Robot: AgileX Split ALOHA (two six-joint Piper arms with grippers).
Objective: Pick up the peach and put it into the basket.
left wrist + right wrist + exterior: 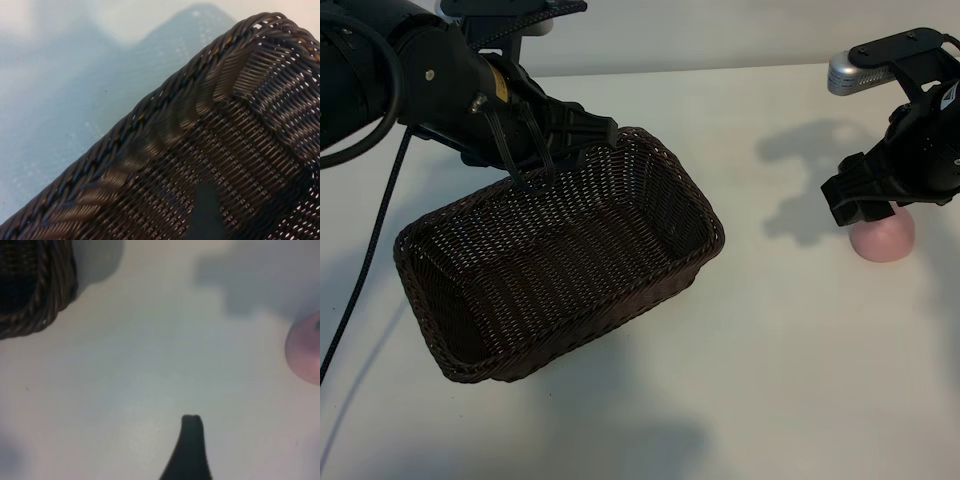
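Nearest the camera: basket (560,260), dark woven wicker, turned at an angle, flat on the table (780,380) toward the left edge, nothing inside. Left gripper (555,150) at the basket's far rim, fingers spread fairly wide; from the left wrist view, one dark finger (202,212) seen inside against the weave, rim corner close by. Looks like a hover over the basket, not a hold on the rim.

Over by the right edge of the table: peach (883,238), pale pink, resting on the surface, well apart from the basket. Right gripper (865,210) directly above and partly covering it, fingers spread wide, nothing held. In the right wrist view, peach at the border of the frame and one finger (190,450) off to its side, so not yet straddling the fruit.

Progress, judged from this: early. Peach not grasped, not lifted. Left to do: centre over the fruit, close, lift, carry across, drop into the basket.
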